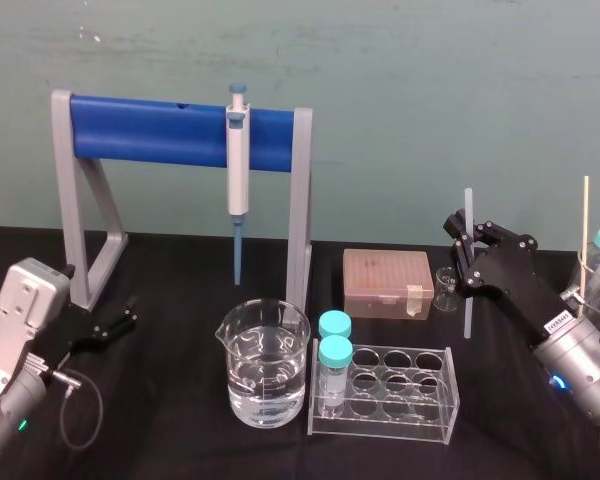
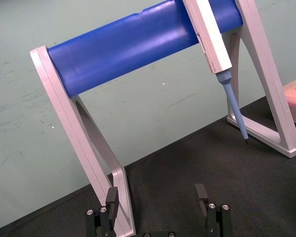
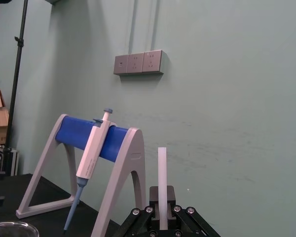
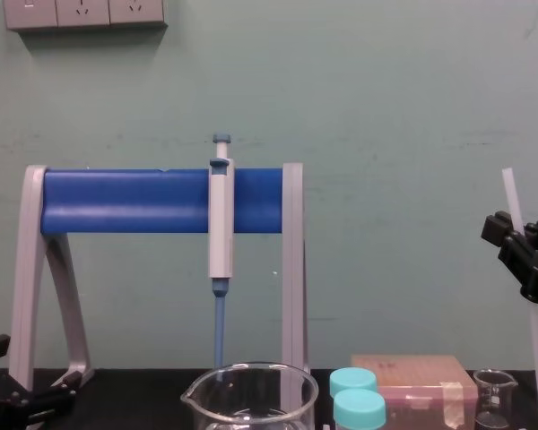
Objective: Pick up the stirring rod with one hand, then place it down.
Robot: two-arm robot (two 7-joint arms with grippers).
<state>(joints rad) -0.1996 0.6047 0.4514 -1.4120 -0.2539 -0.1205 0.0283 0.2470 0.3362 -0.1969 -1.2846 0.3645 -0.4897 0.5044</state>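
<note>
Glass beaker (image 1: 264,335) holds water; a clear rack (image 1: 420,415) holds two teal-capped tubes (image 1: 334,360). My right gripper (image 1: 466,247) pinches the stirring rod (image 1: 469,210) upright beside the small beaker (image 1: 446,288). My left gripper (image 1: 128,312) rests with fingers spread.

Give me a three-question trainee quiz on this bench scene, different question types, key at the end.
1. True or false: the right claw is shut on the stirring rod, which stands nearly upright.
2. Fill in: the left claw, low beside the blue-barred stand, is ____ (open or shut).
3. Choose: the pipette A) hangs on the stand's bar; B) lies flat; C) is held by the left claw.
Key: 1 true; 2 open; 3 A.
</note>
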